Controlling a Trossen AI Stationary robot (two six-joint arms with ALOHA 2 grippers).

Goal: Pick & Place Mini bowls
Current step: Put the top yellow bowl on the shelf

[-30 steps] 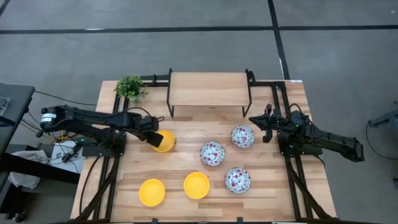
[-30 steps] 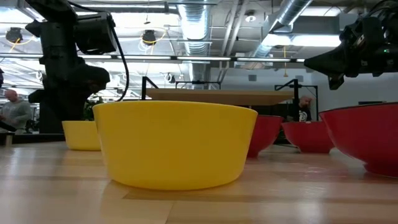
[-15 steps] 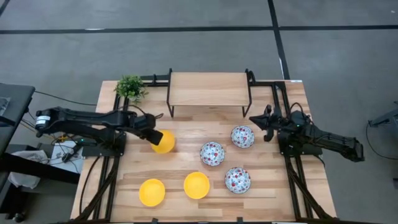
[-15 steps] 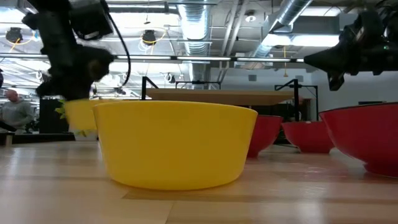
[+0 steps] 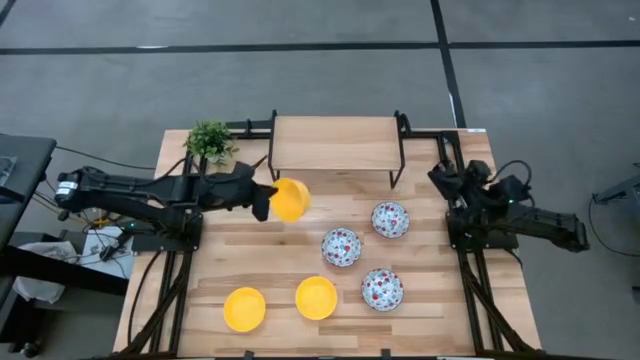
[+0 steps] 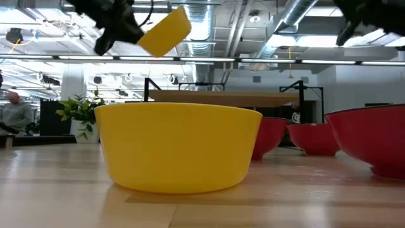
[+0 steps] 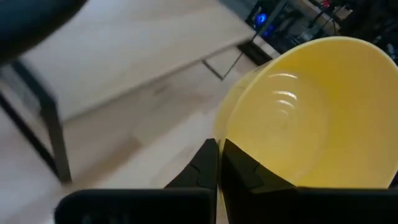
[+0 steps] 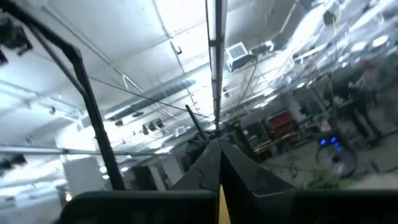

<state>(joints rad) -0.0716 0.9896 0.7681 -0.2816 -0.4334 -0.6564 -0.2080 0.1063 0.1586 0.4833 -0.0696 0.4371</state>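
My left gripper (image 5: 266, 198) is shut on a plain yellow mini bowl (image 5: 290, 199), which hangs high in the air in the low view (image 6: 164, 30), in front of the wooden shelf (image 5: 336, 143). Two more yellow bowls (image 5: 244, 309) (image 5: 316, 297) rest on their bases near the table's near edge. Three white floral bowls (image 5: 390, 219) (image 5: 341, 246) (image 5: 382, 289) stand to their right; their outsides look red in the low view (image 6: 313, 138). My right gripper (image 5: 440, 178) waits by the right edge, shut, pointing up at the ceiling (image 8: 217, 163). My left gripper pinches the yellow bowl's rim (image 7: 225, 132) on the side nearest it, with one finger (image 7: 244, 169) inside the bowl and the other outside. The fingers come slanting down from the table's left. The bowl is lifted clear and tilted, its mouth turned partly toward the gripper.
A small green potted plant (image 5: 210, 140) stands at the far left corner, just behind the left arm. The shelf has dark metal legs (image 5: 272, 165) (image 5: 399, 160). Bare table shows between the shelf and the bowls.
My left gripper has lifted the yellow bowl off the table, carrying it up and toward the shelf and the table's right; the bowl has tipped from upright to tilted. My right gripper has drawn back toward the right edge and tipped upward.
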